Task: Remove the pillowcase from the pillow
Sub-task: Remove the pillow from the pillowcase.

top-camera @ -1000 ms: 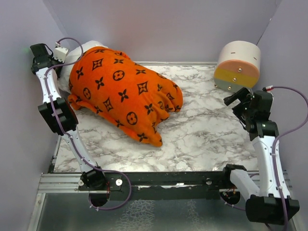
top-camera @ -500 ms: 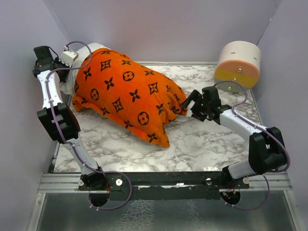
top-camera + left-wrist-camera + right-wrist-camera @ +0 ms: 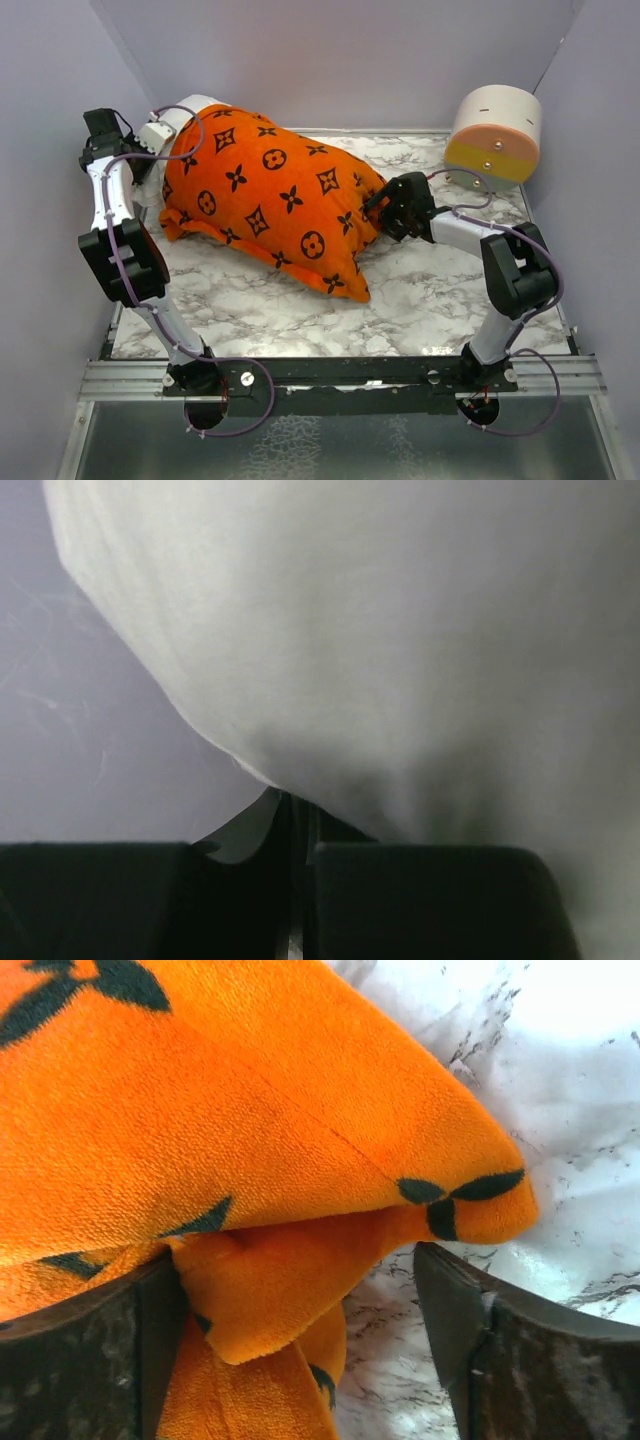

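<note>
Pinches the bare white end of the pillow [image 3: 400, 630] with the left gripper [image 3: 290, 830], jaws clenched on the fabric, at the far-left corner of the marble table [image 3: 430, 290]. Straddles a corner of the orange pillowcase [image 3: 250, 1110] with the right gripper [image 3: 300, 1280] — jaws spread wide, one finger against the cloth, no grip.

Pillowcase [image 3: 270, 200] – orange w/ black flower motifs; pillow [image 3: 400, 630] white; table [image 3: 430, 290] – grey-veined marble.
</note>
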Controlling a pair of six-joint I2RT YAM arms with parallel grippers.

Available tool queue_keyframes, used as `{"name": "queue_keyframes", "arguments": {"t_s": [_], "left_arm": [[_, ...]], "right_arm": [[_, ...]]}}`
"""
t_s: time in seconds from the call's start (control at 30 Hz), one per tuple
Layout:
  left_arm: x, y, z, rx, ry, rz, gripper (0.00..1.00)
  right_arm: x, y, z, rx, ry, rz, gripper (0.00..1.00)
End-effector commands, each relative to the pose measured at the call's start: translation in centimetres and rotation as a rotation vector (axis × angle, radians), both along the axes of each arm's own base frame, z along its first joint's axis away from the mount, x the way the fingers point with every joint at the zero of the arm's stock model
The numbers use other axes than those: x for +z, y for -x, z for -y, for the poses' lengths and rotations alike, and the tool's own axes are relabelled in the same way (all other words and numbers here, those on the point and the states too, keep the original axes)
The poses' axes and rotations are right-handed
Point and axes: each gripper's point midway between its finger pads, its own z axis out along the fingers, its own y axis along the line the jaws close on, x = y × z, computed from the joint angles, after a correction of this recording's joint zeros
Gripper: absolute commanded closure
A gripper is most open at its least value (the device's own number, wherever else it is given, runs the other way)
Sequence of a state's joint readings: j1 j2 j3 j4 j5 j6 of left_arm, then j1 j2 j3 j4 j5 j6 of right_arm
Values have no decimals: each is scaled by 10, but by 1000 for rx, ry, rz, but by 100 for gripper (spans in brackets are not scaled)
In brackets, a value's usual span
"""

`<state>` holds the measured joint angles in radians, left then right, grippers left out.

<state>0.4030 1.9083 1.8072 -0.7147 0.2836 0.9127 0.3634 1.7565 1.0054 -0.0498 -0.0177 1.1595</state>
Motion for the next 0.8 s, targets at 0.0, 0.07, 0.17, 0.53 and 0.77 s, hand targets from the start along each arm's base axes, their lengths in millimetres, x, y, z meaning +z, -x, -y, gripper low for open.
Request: {"name": "queue_keyframes", "arguments": {"t_s": [0.0,0.07,0.17,0.53,0.77], "left_arm": [[13,-12,-18,1,-216,69,100],[10,-18,-29,24,-267,73,100],[5,-26,-41,46,-304,62,100],[11,-48,-52,79,-311,106,100],[26,-53,-53,87,-308,139,100]], "right_arm": [[14,-27,18,-181,-7,80,22],[15,-30,23,-203,-16,107,35],[8,-36,22,-211,-32,97,53],[18,-21,96,-358,-27,118,99],[43,6,176,-530,92,138,99]]}}
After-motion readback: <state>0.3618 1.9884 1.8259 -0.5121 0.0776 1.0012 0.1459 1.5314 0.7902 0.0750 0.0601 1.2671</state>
